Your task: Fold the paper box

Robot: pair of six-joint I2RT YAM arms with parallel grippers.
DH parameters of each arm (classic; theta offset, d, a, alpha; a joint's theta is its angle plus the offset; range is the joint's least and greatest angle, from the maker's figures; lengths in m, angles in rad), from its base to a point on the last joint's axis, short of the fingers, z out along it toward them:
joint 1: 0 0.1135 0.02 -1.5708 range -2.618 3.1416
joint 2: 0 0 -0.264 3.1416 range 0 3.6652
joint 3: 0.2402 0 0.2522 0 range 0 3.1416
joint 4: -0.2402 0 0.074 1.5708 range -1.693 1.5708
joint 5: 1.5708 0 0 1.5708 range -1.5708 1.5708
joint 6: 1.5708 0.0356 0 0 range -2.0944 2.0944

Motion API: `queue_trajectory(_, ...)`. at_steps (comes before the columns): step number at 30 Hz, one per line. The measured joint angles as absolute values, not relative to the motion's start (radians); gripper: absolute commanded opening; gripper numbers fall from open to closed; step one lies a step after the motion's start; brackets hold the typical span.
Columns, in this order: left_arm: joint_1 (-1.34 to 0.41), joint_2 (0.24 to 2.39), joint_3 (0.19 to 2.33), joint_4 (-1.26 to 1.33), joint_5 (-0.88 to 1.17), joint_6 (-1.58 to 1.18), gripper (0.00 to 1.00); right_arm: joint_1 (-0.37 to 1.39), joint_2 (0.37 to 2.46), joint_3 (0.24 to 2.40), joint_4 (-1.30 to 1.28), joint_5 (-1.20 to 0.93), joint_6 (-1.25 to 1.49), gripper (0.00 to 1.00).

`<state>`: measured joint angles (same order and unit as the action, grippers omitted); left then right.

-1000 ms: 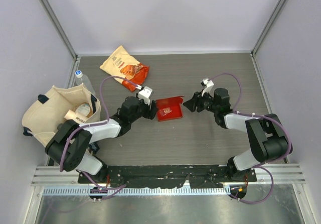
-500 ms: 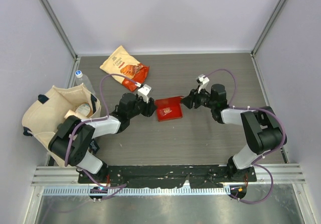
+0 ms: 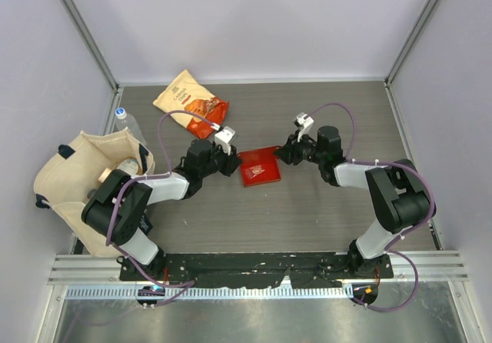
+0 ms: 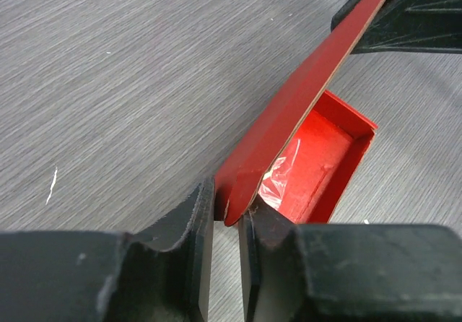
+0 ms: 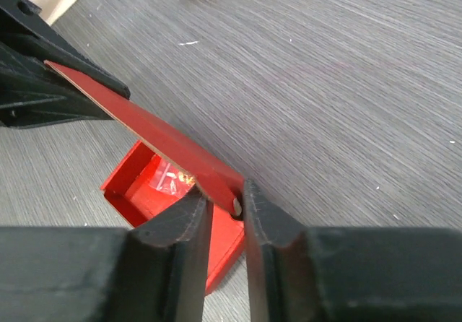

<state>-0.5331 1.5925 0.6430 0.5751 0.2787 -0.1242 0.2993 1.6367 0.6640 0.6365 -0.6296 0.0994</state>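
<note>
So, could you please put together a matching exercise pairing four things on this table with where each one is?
Things: 1 paper box; 2 snack bag; 3 water bottle; 4 canvas tote bag.
Places: A lying flat toward the far left corner; B left side, open, items inside; C pinched by left gripper and right gripper; D just beyond the tote's far edge.
Pairs: 1-C; 2-A; 3-D; 4-B.

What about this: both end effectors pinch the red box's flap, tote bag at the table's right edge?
No: the top view shows the tote bag at the table's left edge. Left end effector and right end effector do pinch the paper box flap.
</note>
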Motion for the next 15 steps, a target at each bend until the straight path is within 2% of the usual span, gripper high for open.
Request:
queue_trajectory(2, -0.533, 1.592, 0.643, 0.575, 0.277, -0.125, 0.19, 0.313, 1.637, 0.665, 0.627, -0.615, 0.089, 0.24)
queue_trajectory(4, -0.532, 1.592, 0.643, 0.572, 0.269, -0.127, 0.24, 0.325, 1.636, 0.665, 0.621, -0.594, 0.08, 0.29)
queue_trajectory(7, -0.532, 1.591, 0.643, 0.569, 0.259, -0.128, 0.26, 0.34, 1.631, 0.664, 0.611, -0.561, 0.072, 0.34)
queue_trajectory(10, -0.532, 1.582, 0.643, 0.558, 0.254, -0.129, 0.24, 0.346, 1.618, 0.66, 0.585, -0.53, 0.061, 0.33)
queue_trajectory(15, -0.532, 1.573, 0.643, 0.556, 0.252, -0.131, 0.15, 0.348, 1.58, 0.658, 0.548, -0.497, 0.054, 0.24)
